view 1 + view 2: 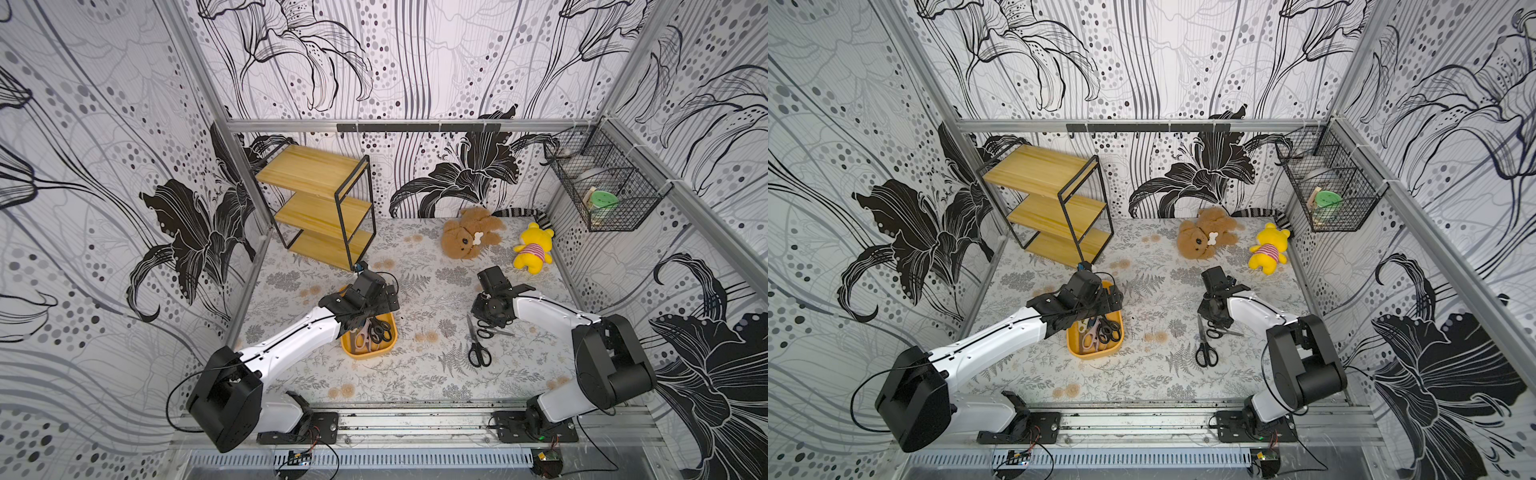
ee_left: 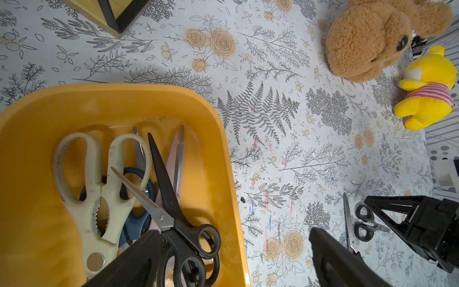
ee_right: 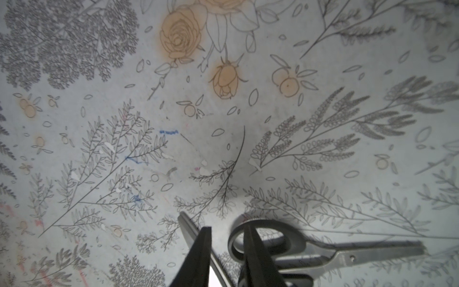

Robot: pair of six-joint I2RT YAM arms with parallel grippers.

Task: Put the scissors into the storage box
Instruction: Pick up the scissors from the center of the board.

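Observation:
The orange-yellow storage box holds several scissors: cream shears, a dark blue pair and black pairs. My left gripper hangs open over the box's right rim, one finger inside beside the black handles, holding nothing. On the table lie large black scissors and a small black pair. My right gripper is down on them. Its jaws stand narrowly apart astride the small pair's handle loop. A pinch does not show.
A wooden shelf unit stands at the back left. A brown teddy and a yellow plush toy lie at the back right. A black wire basket hangs on the right wall.

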